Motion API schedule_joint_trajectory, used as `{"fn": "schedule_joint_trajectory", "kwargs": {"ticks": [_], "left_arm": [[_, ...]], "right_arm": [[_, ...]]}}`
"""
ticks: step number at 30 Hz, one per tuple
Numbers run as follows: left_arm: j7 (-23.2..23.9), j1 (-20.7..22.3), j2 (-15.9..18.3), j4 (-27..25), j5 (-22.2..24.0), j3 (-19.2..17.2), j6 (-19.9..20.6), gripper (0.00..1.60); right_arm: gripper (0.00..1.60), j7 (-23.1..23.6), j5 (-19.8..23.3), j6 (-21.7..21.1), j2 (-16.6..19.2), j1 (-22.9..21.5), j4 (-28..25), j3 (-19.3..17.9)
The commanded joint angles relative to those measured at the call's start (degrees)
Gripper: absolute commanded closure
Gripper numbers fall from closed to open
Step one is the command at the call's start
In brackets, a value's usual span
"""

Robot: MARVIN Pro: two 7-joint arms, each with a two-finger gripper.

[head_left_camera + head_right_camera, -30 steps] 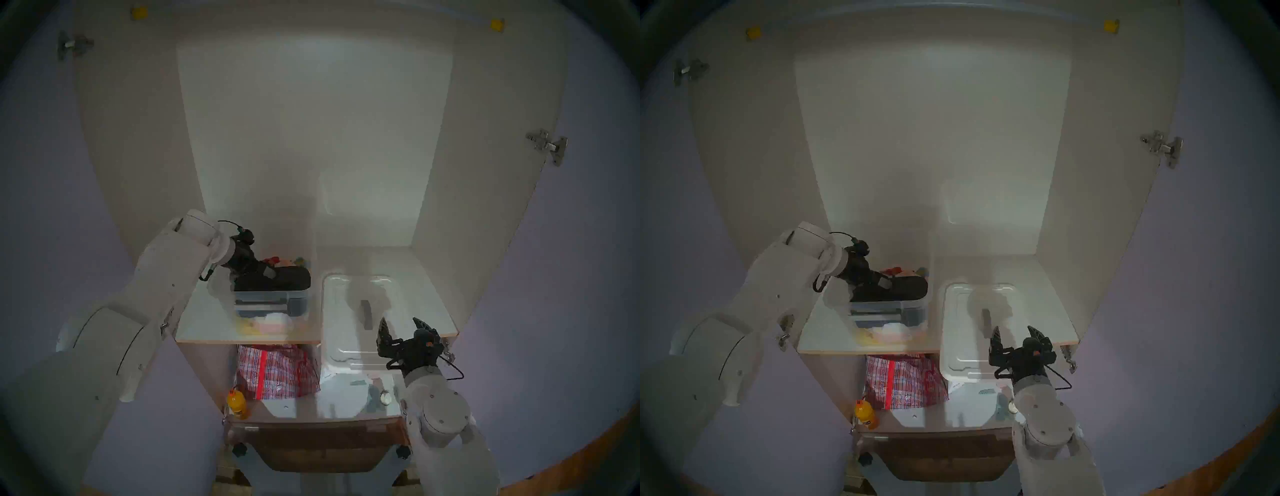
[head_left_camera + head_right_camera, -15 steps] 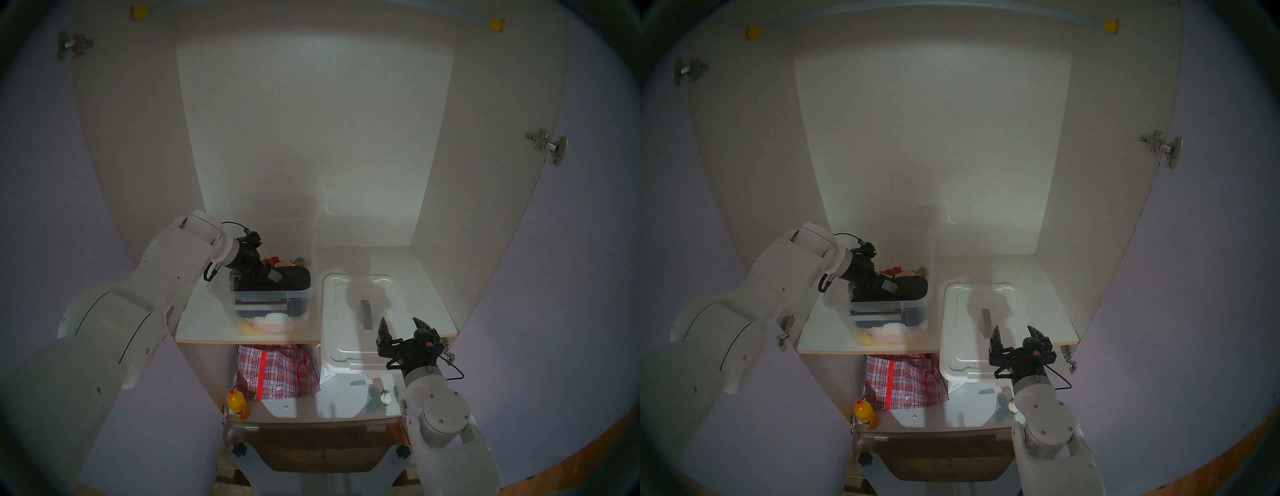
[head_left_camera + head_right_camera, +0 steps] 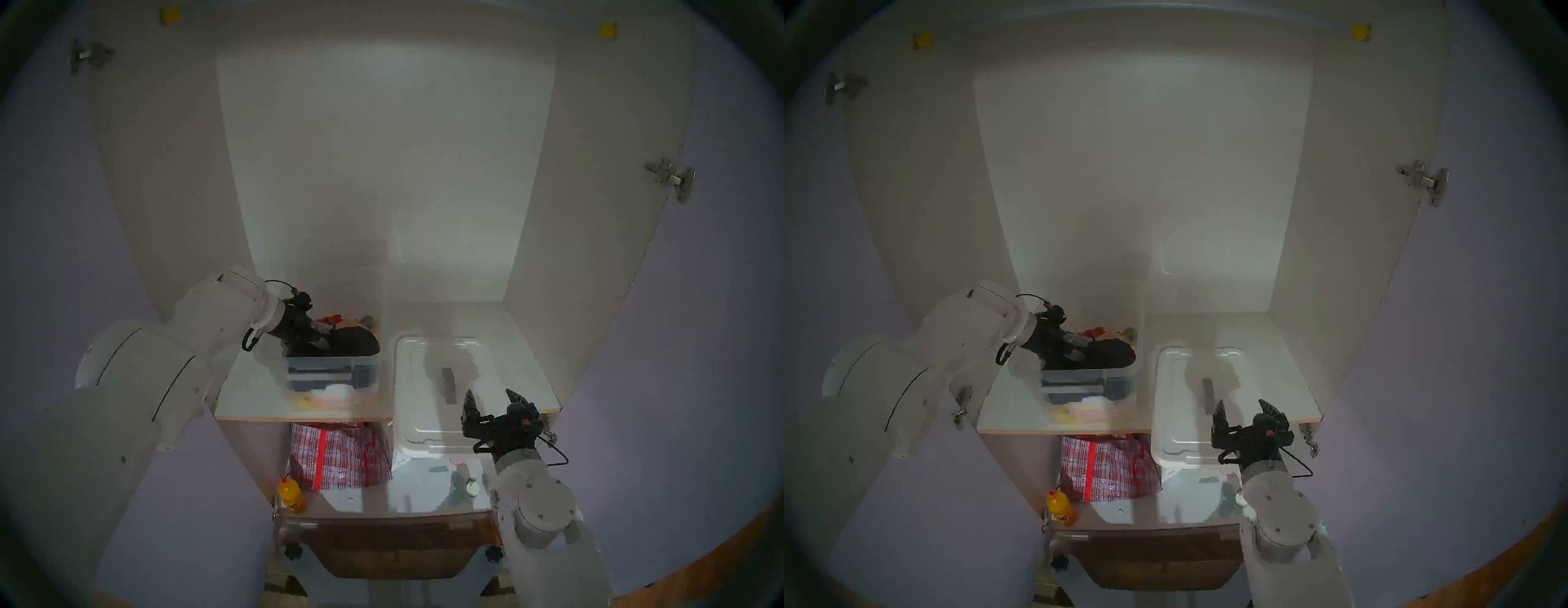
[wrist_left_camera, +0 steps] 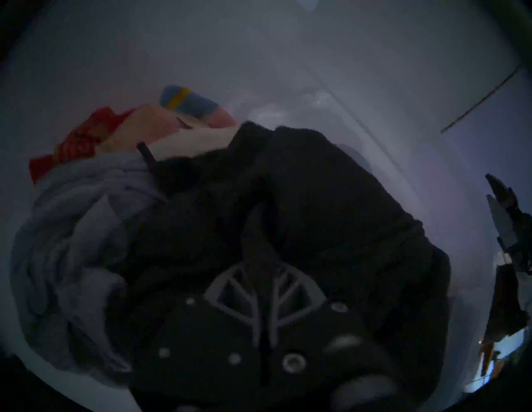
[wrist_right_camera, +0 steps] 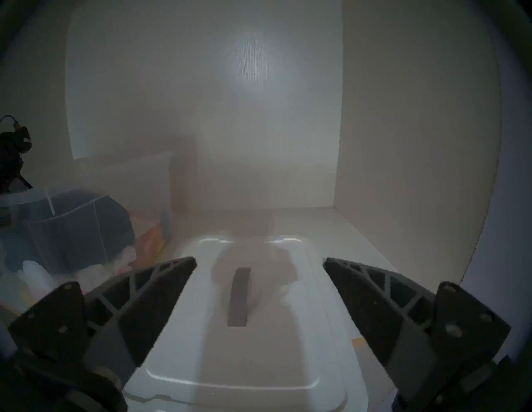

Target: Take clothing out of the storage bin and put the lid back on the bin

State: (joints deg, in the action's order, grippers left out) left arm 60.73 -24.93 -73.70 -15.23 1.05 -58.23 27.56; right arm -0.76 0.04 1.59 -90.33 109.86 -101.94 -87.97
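The clear storage bin point(image 3: 331, 366) stands on the left of the upper shelf, uncovered. Bulky black clothing point(image 3: 356, 342) lies on top inside it. My left gripper point(image 3: 323, 339) reaches down into the bin from the left. In the left wrist view its fingers point(image 4: 244, 290) are pressed together, and the left gripper point(image 4: 264, 273) is shut on a bunched fold of the clothing point(image 4: 331, 201). The white lid point(image 3: 418, 382) lies flat on the shelf to the right of the bin, its grey handle point(image 5: 239, 296) facing up. My right gripper point(image 3: 492, 401) hovers open over the lid's near end point(image 5: 259, 359), holding nothing.
A grey garment point(image 4: 72, 230) and red, cream and blue-yellow cloths point(image 4: 77, 141) fill the bin's far side. On the lower shelf sit a red-and-white checked bag point(image 3: 339, 456) and an orange bottle point(image 3: 291, 496). Cupboard walls close in behind and on both sides of the shelf point(image 3: 254, 395).
My left gripper's fingers have closed on the black clothing, bunching it up, and the wrist has shifted slightly in the bin. The right arm and the lid have not moved.
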Motion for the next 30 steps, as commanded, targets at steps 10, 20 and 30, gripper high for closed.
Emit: {"fn": "schedule_joint_trajectory", "kwargs": {"ticks": [10, 20, 30], "left_arm": [[-7.4, 2.8, -0.4, -12.2, -2.1, 0.4, -2.7, 1.6], [-11.8, -2.9, 4.6, -30.9, -3.9, -0.5, 3.0, 1.6], [-15.1, -4.2, 11.5, -50.0, -6.5, -1.7, 9.6, 1.6]], "right_arm": [[0.0, 0.0, 0.1, 0.3, -0.1, -0.6, -1.2, 0.0], [0.0, 0.0, 0.0, 0.3, -0.1, -0.6, -1.1, 0.0], [0.0, 0.0, 0.0, 0.3, -0.1, -0.7, -1.0, 0.0]]}}
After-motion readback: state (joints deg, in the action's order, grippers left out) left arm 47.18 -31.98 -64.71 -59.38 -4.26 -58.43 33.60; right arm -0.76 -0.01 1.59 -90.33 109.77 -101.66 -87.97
